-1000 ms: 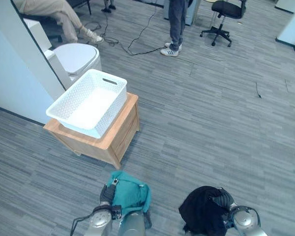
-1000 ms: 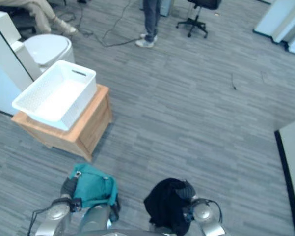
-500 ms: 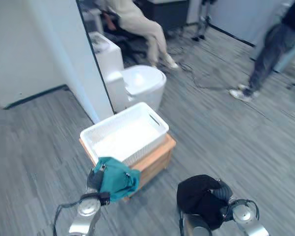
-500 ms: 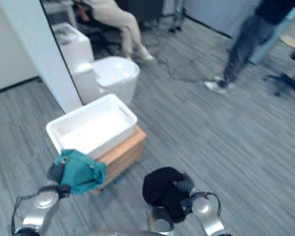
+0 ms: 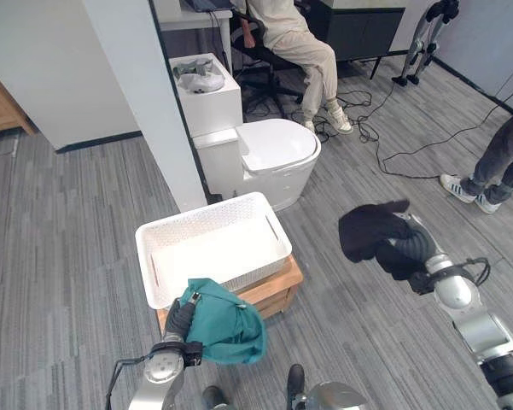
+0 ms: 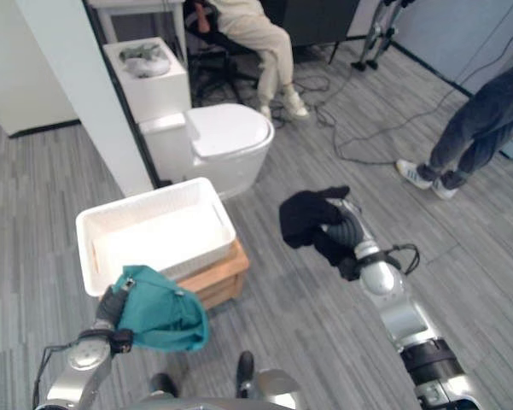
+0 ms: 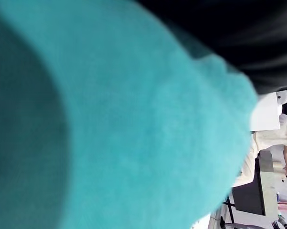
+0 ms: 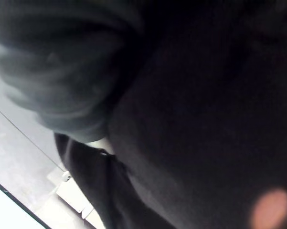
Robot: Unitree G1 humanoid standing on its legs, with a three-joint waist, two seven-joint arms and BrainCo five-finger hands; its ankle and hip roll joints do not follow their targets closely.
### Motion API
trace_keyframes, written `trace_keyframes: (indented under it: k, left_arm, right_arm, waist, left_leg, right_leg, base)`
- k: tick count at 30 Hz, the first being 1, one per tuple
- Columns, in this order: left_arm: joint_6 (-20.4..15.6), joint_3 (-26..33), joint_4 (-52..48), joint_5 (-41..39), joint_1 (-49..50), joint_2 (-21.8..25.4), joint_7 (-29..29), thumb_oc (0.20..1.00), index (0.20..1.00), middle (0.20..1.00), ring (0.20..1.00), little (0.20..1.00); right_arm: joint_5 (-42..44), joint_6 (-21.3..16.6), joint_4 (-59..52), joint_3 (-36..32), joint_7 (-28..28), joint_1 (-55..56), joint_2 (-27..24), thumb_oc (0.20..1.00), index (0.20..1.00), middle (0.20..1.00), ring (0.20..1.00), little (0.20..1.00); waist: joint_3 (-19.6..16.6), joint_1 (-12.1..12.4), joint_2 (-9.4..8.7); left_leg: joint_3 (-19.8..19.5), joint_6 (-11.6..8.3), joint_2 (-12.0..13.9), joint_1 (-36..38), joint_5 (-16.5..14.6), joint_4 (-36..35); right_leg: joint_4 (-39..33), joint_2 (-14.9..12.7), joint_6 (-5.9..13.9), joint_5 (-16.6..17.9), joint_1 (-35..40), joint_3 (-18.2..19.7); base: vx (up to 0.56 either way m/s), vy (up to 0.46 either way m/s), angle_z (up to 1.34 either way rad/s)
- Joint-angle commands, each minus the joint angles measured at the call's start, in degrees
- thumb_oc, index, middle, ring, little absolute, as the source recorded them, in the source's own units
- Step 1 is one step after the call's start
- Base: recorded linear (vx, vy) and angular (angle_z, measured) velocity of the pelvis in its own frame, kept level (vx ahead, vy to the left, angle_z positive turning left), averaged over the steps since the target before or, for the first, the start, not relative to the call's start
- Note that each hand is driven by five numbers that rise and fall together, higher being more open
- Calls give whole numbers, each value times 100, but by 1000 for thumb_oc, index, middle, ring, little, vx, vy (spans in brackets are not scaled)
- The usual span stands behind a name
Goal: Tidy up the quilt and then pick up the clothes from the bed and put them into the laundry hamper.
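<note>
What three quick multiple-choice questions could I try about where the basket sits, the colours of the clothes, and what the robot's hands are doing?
1. The white hamper sits
A. on a wooden stand
B. on the floor
C. on a bed

2. The left hand carries a garment that is
A. red
B. teal
C. yellow

3. The black garment is
A. inside the hamper
B. lying on the floor
C. held up by the right hand

Answers: 1 A, wood shows under its rim. 2 B, the teal garment hangs by the hamper's near edge. 3 C, it hangs above the floor, to the hamper's right.
</note>
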Motion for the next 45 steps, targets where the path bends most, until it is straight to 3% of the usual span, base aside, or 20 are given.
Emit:
trace_keyframes:
  k: [1, 2, 5, 10, 18, 19, 27, 31, 32, 34, 38, 39, 40, 42, 45]
  left_arm:
    - [-207, 148, -235, 249, -102, 671, -54, 200, 200, 200, 200, 200]
    - [-214, 170, -136, 171, -106, 665, 40, 200, 200, 200, 200, 200]
    - [-242, 163, -47, 104, -229, 769, -9, 200, 200, 200, 200, 200]
    - [-249, 210, -32, -57, -214, 681, 20, 200, 200, 200, 200, 200]
    - [-503, -55, -799, -390, -550, 896, -203, 200, 200, 200, 200, 200]
    - [-564, -23, -1008, -458, -657, 944, -224, 200, 200, 200, 200, 200]
    - [-824, 44, -1747, -397, -1196, 1149, -234, 200, 200, 200, 200, 200]
    - [-945, 55, -2612, 105, -1885, 1358, -42, 200, 200, 200, 200, 200]
    - [-939, 46, -2620, 108, -1887, 1359, -40, 200, 200, 200, 200, 200]
    - [-954, 61, -2817, 611, -2324, 1532, 204, 200, 200, 200, 200, 200]
    - [-742, -84, -2310, 1454, -2790, 1644, 603, 200, 200, 200, 200, 200]
    - [-629, -204, -1799, 1811, -2881, 1636, 671, 200, 200, 200, 200, 200]
    - [-637, -223, -1784, 1817, -2896, 1627, 677, 200, 200, 200, 200, 200]
    - [-515, -414, -1039, 2036, -2973, 1550, 720, 200, 200, 200, 200, 200]
    - [-377, -557, -447, 2071, -2978, 1343, 765, 200, 200, 200, 200, 200]
  right_arm:
    - [17, -450, -732, 113, -168, -918, 21, 200, 200, 200, 200, 200]
    - [107, -458, -610, 438, -94, -1236, 136, 200, 200, 200, 200, 200]
    - [213, -456, -759, 589, -143, -1673, 192, 200, 200, 200, 200, 200]
    - [219, -433, -467, 1030, -72, -2311, 395, 200, 200, 200, 200, 200]
    - [149, -278, 896, 1926, 123, -2988, 836, 200, 200, 200, 200, 200]
    - [151, -242, 1109, 1972, 152, -2902, 908, 1000, 1000, 1000, 1000, 1000]
    - [-631, -202, 1505, 2062, 63, -2556, 708, 1000, 1000, 1000, 1000, 1000]
    - [-818, -198, 1082, 1607, 84, -1623, 517, 1000, 1000, 1000, 1000, 1000]
    - [-819, -190, 1053, 1586, 96, -1599, 508, 1000, 1000, 1000, 1000, 1000]
    - [-808, -273, 551, 1129, 202, -647, 192, 1000, 1000, 1000, 1000, 1000]
    - [-841, -393, -177, 353, 406, 760, -220, 1000, 1000, 1000, 1000, 1000]
    - [-822, -467, -463, 70, 501, 1348, -345, 1000, 1000, 1000, 1000, 1000]
    - [-819, -459, -495, 41, 514, 1380, -350, 1000, 1000, 1000, 1000, 1000]
    - [-715, -527, -423, -36, 584, 1867, -403, 1000, 1000, 1000, 1000, 1000]
    - [-673, -529, -327, 21, 610, 2019, -383, 1000, 1000, 1000, 1000, 1000]
  waist:
    - [-12, 148, -291]
    - [15, 269, -255]
    - [-67, 329, -322]
    - [-127, 515, -281]
    - [266, 782, 78]
    - [296, 795, 125]
    - [252, 684, 291]
    - [150, 350, 251]
    - [148, 366, 248]
    - [57, 72, 187]
    - [-86, -384, 102]
    - [-109, -595, 79]
    - [-121, -573, 82]
    - [-99, -848, 81]
    - [-78, -971, 79]
  left_leg:
    - [-323, -132, -10, 198, 28, -166]
    - [-461, -167, -21, 129, 24, -166]
    - [-584, -178, -64, 172, -7, -166]
    - [-603, -235, -45, 251, -7, -166]
    - [-887, -401, 26, -155, 227, -166]
    - [-915, -422, 38, -219, 242, -166]
    - [-915, -488, 102, -207, 288, -166]
    - [-737, -507, 157, 54, 172, -166]
    - [-732, -504, 158, 38, 204, -166]
    - [-582, -507, 168, 198, 109, -166]
    - [-305, -517, 186, 370, 28, -166]
    - [-157, -533, 199, 428, -5, -166]
    - [-149, -533, 202, 402, 33, -166]
    - [25, -552, 195, 414, -24, -166]
    - [135, -559, 188, 335, -10, -166]
  right_leg:
    - [645, -953, 1013, -21, -434, 1208]
    - [254, -976, 922, 25, -477, 1222]
    - [-358, -1041, 853, 84, -266, 1238]
    - [-700, -1039, 783, 176, 73, 1038]
    - [-872, -994, 705, 187, 30, 607]
    - [-887, -998, 703, 192, 0, 574]
    - [-889, -977, 685, 93, 87, 552]
    - [-889, -968, 704, 48, 206, 659]
    - [-889, -966, 696, 76, 187, 667]
    - [-889, -953, 742, 66, 214, 775]
    - [-889, -923, 819, 135, 102, 1038]
    - [-889, -916, 858, 160, 27, 1168]
    - [-889, -911, 846, 193, -5, 1180]
    - [-889, -892, 916, 244, -194, 1329]
    - [-888, -869, 937, 303, -384, 1410]
  base:
    - [118, -33, 32]
    - [102, -36, 85]
    - [118, -107, 69]
    - [140, -72, 51]
    - [-17, -54, 25]
    - [-38, -38, 24]
    - [2, -15, 8]
    - [31, 18, -5]
    - [72, 27, -15]
    - [66, 26, -30]
    - [69, 6, -48]
    - [35, 0, -50]
    - [30, 12, -53]
    - [-22, 13, -65]
    - [-43, 19, -46]
